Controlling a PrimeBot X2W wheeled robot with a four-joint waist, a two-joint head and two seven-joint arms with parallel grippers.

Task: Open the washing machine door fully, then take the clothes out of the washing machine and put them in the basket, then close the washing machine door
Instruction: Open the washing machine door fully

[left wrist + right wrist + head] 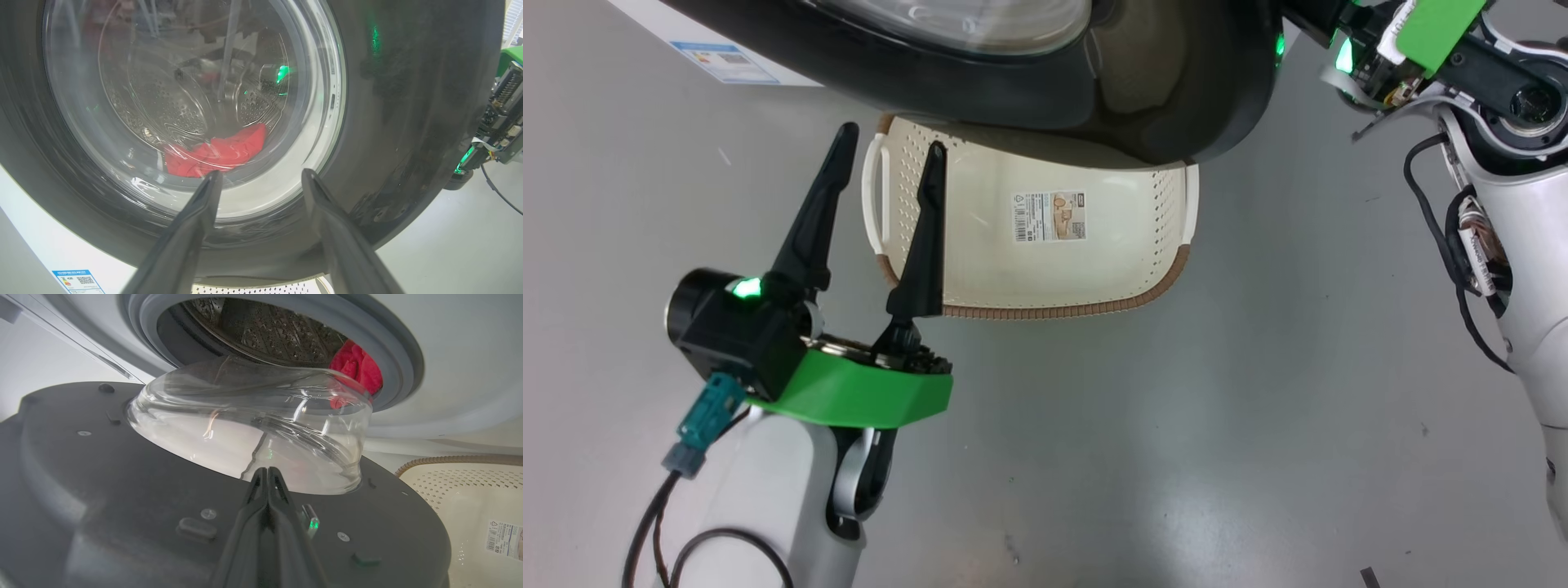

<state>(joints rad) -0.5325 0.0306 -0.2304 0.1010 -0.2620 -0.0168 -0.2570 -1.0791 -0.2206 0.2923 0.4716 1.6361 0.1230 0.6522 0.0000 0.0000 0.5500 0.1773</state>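
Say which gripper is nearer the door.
Right. The right gripper, shut, lies close along the inner face of the door, beside the glass; the left gripper, open, faces the outer side, apart.

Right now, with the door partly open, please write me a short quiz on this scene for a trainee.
1. True or false: the red clothes lie in the basket.
2. Choose one. The left tool is: A) open, holding nothing; B) shut on clothes; C) shut on the basket rim.
3. Fill the gap: the right tool is shut, and its tip points at the inner side of the ____.
Key: 1 false; 2 A; 3 door.
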